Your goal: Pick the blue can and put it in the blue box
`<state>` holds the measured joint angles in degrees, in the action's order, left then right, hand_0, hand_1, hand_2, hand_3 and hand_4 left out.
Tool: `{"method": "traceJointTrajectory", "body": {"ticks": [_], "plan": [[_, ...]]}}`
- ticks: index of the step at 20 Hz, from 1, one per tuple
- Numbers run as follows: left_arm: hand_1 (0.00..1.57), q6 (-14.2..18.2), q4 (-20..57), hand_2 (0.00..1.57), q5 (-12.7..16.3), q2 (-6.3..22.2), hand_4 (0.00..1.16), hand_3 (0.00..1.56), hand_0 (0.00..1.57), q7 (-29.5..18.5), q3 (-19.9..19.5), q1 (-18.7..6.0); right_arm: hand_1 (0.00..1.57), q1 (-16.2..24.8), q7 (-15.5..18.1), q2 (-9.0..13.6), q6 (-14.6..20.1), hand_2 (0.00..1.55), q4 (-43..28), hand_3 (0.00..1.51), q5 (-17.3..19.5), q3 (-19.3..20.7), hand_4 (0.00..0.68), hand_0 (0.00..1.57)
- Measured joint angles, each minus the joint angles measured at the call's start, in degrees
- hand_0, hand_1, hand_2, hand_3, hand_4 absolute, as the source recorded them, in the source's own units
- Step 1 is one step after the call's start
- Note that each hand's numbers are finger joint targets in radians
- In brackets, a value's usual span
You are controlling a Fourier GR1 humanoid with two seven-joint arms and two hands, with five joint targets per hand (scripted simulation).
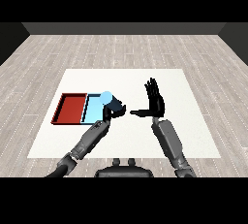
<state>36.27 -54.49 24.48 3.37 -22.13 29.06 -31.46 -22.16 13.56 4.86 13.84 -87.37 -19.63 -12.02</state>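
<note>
A light blue can is held in my left hand, whose fingers curl round its lower part. The can sits just above the right edge of the light blue tray, tilted slightly. The red tray lies directly left of the blue one. My right hand stands upright to the right of the can, fingers straight and thumb pointing left, holding nothing.
Both trays lie on the left half of the white table. Grey wooden floor surrounds the table.
</note>
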Motion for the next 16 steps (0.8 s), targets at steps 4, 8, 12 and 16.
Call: {"method": "traceJointTrajectory", "body": {"ticks": [4, 8, 12, 16], "plan": [[1.57, -0.7, 0.6, 1.56, -0.8, 3.3, 1.15, 1.47, 1.57, 0.3, -3.0, -0.4, 0.0, 4.6, -0.5, 2.2, -0.9, 0.0, -6.6, 0.0, -2.7, 3.7, 0.0, 0.0], [1.57, -1.7, 3.5, 1.57, -1.9, 5.7, 1.13, 1.48, 1.57, 2.2, -5.9, -2.4, 0.0, 8.0, -0.7, 4.3, -2.8, 0.0, -9.3, 0.0, -4.8, 7.5, 0.0, 0.0], [1.57, -2.5, 8.1, 1.57, -2.9, 7.7, 1.11, 1.5, 1.57, 4.8, -9.0, -5.1, 0.0, 10.0, 0.9, 4.7, -3.9, 0.0, -8.7, 0.0, -5.2, 9.8, 0.0, 0.0], [1.57, -5.3, 17.5, 1.57, -3.4, 10.1, 1.1, 1.49, 1.57, 6.5, -11.9, -9.4, 0.0, 11.8, 2.9, 4.6, -5.2, 0.0, -6.8, 0.0, -5.2, 11.0, 0.0, 0.0]]}}
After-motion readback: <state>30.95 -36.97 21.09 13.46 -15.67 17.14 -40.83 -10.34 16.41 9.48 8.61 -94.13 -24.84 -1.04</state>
